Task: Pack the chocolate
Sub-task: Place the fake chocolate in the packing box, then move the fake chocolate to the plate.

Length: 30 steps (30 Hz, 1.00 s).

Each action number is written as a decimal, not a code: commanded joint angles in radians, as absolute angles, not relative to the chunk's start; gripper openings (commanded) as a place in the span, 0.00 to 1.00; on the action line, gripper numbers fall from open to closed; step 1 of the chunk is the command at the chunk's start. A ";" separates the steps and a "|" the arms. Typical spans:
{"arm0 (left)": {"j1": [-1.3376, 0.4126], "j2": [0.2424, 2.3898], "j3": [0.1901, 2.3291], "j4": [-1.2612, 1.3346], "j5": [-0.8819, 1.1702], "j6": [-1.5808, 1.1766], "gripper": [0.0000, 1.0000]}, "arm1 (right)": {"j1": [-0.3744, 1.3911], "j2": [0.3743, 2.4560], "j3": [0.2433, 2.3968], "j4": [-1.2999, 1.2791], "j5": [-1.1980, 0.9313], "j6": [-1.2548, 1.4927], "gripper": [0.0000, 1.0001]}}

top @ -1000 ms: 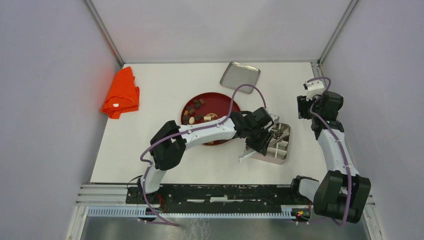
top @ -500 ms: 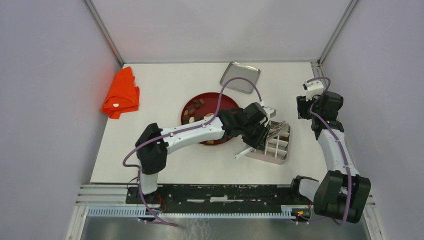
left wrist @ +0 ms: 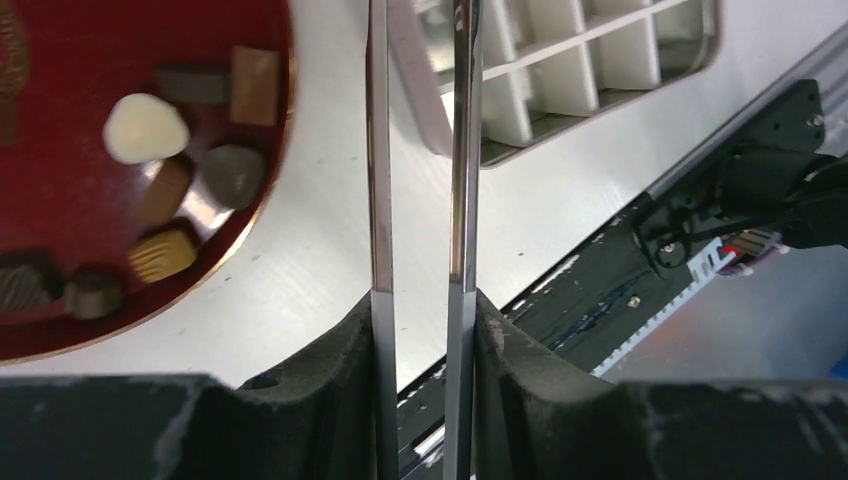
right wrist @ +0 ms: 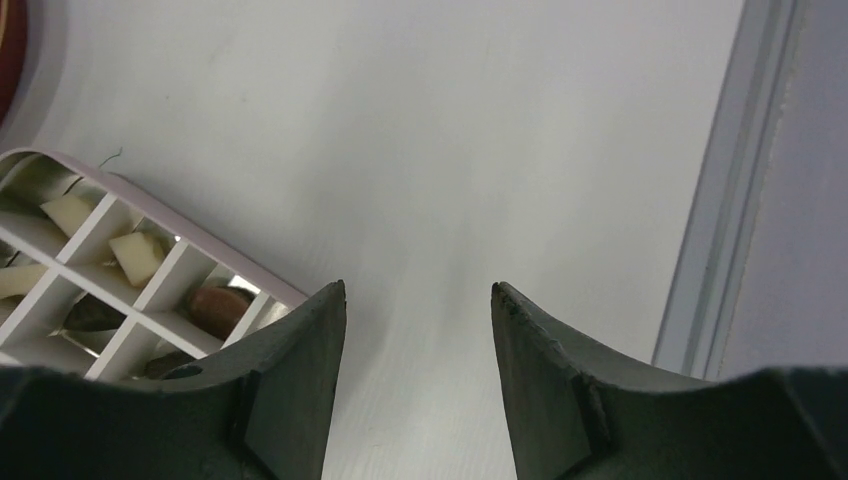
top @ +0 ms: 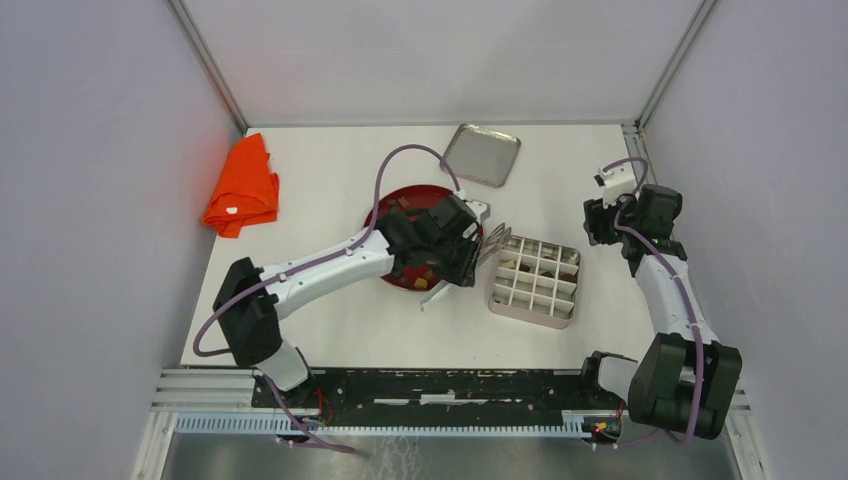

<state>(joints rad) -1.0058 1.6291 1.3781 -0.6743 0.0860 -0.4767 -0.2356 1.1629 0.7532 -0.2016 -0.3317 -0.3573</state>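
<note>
So the left tool (left wrist: 420,300) is clamped on a pair of metal tongs (left wrist: 462,180). The two blades are kept a little apart and stick out just off the rim of the red plate (left wrist: 150,30), toward the divided box (top: 530,316) that sits just right of the plate. The tong tips are cut off at the top of the wrist view, so whether anything is pinched in them can't be told

The chocolate (left wrist: 147,127) is split between two spots. A cluster of cream, tan and dark brown pieces is seen on the plate, close to the rim on the side facing the box. A few cream and brown pieces are already sitting in the box's compartments, in the two rows farthest from the arm bases

The right tool (right wrist: 418,290) is held with its jaws spread wide, gripping nothing. It's over the bare tabletop (right wrist: 450,120) well right of the plate, past the far corner of the box

An orange cloth (top: 243,186) is bunched up well left of the plate, and a metal lid (top: 481,154) is lying flat beyond the plate, off to its right
</note>
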 commanded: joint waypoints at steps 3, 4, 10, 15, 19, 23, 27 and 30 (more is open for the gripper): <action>-0.927 1.518 1.344 -0.764 0.016 -0.407 0.39 | -0.236 1.195 0.823 -0.298 -0.509 -0.474 0.61; -0.916 1.508 1.338 -0.773 0.015 -0.402 0.39 | -0.235 1.199 0.825 -0.304 -0.519 -0.481 0.61; -0.856 1.460 1.293 -0.817 0.021 -0.367 0.40 | -0.235 1.206 0.828 -0.318 -0.537 -0.492 0.61; -0.824 1.441 1.258 -0.859 0.032 -0.335 0.40 | -0.236 1.208 0.828 -0.320 -0.540 -0.493 0.61; -0.808 1.434 1.239 -0.886 0.020 -0.323 0.40 | -0.235 1.207 0.828 -0.321 -0.541 -0.494 0.62; -0.785 1.430 1.224 -0.909 0.003 -0.319 0.40 | -0.236 1.208 0.828 -0.319 -0.541 -0.494 0.61; -0.758 1.425 1.211 -0.909 -0.009 -0.341 0.40 | -0.235 1.206 0.828 -0.321 -0.541 -0.494 0.61; -0.754 1.431 1.209 -0.914 -0.033 -0.371 0.40 | -0.236 1.206 0.828 -0.322 -0.541 -0.495 0.61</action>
<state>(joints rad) -0.7647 1.4658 1.2049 -0.9146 0.0086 -0.3737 -0.2356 1.2076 0.7841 -0.3279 -0.5232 -0.4808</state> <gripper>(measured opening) 0.405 0.615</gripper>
